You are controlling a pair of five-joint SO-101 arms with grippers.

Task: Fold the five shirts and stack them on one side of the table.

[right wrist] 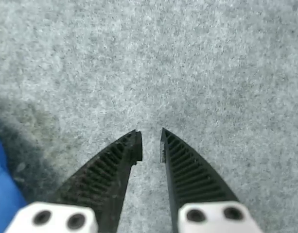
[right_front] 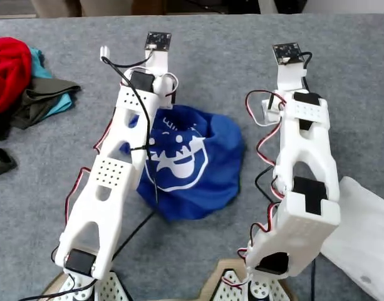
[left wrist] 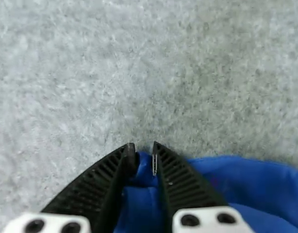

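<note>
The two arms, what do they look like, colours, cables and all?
Both the left arm and right arm are white plastic shells with black motors and loose red and black cables. The left gripper and right gripper have black, ribbed, pointed fingers.

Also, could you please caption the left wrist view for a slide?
Left gripper pinches the blue cloth at its edge, grey table beyond.

crumpled blue cloth [right_front: 198,169] with white print at frame centre; red shirt [right_front: 9,66], teal shirt [right_front: 57,105] and dark shirt [right_front: 44,94] heaped upper left; white shirt [right_front: 364,235] flat lower right
</note>
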